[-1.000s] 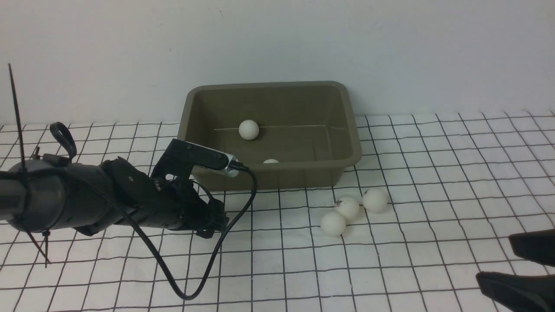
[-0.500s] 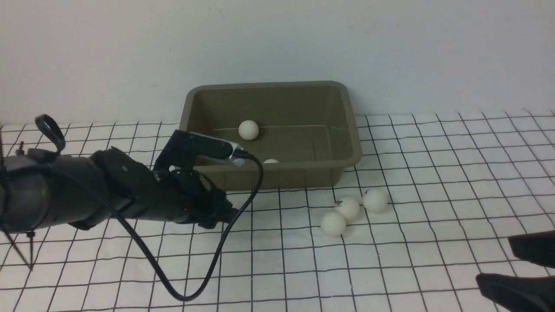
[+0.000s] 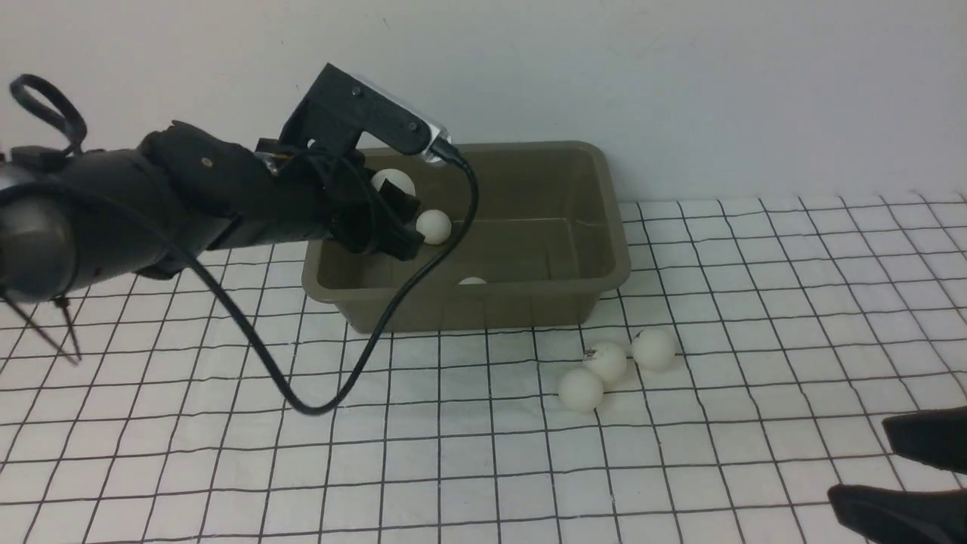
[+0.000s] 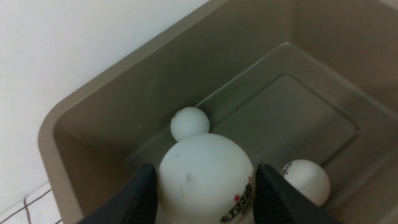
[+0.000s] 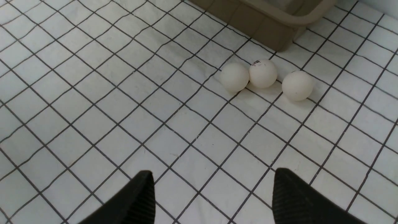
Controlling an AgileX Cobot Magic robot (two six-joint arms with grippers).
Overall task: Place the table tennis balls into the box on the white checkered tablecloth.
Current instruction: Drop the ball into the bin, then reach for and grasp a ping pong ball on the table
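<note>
Tablecloth: the white checkered tablecloth (image 3: 483, 468) is lying slightly wrinkled over the whole table, carrying everything else.
Box: the box (image 3: 491, 306) is sitting at the back of the cloth, close to the wall, open side up.
Left arm: the left arm (image 3: 189, 204) is reaching in from the left, its end hanging over the left part of the box, above the rim.
Right gripper: the right gripper (image 5: 213, 183) is hovering high over the cloth's front right corner, jaws spread wide and gripping nothing.
Left gripper: the left gripper (image 4: 205, 174) is clamping the held ball (image 3: 390, 181) between its black fingers (image 4: 140, 193), closed only as far as the ball allows.
Cable: a black cable (image 3: 363, 355) is drooping from the left wrist down towards the cloth.
Held ball: it is hanging over the box's inside, clear of the floor, showing red and black print.
Balls inside: the far ball (image 3: 434, 226) is resting by the back wall; the near ball (image 3: 472, 281) is peeking over the front wall.
Loose balls: the front ball (image 3: 581, 390) and middle ball (image 3: 606, 362) are lying touching before the box's right front corner, the right ball (image 3: 653, 349) sitting just beside them.
</note>
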